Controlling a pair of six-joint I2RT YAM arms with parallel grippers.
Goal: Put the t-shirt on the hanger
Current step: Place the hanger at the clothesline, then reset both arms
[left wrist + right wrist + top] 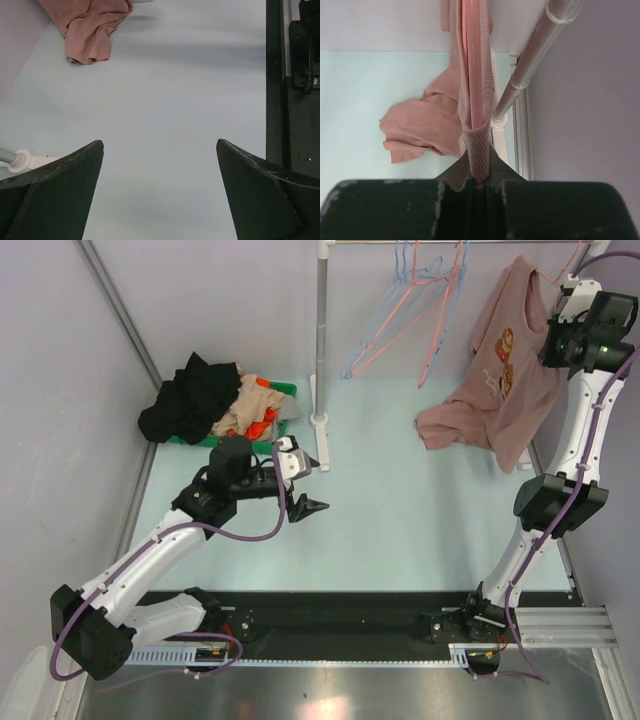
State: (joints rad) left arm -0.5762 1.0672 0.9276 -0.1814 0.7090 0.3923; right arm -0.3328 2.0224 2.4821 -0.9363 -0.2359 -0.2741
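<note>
**t-shirt on hanger: started, not finished**

- clothes pile (215, 405): black, beige and orange garments heaped at far left. not part of the job.
- left gripper (305, 508): jaws spread wide, nothing between them, hovering high over the bare table (400, 530), well apart from the shirt. idle as it stands.
- rack post (321, 340): upright, white foot on the table.
- spare hangers (443, 320): pink and light-blue wires hanging from the rail (530, 65), untouched and clear of the shirt.
- t-shirt (510, 380): dusty pink, held up at far right by its neck, print facing out. the upper part hangs beside the rail. the lower part trails down and lies bunched on the table.
- hanger (472, 60): in the right wrist view a smooth, straight pink bar runs up through the ribbed collar. this appears to be the hanger, though only this stretch shows. its hook cannot be made out.
- right gripper (479, 175): clenched on the ribbed collar where it wraps that bar, high up next to the rail.

progress, by judgement: the collar seems to be on or around the hanger. the shoulders are not visibly seated, the cloth is not hanging free, and nothing shows the hook on the rail. left to do: spread the shirt over both arms of the hanger and let it hang straight.
</note>
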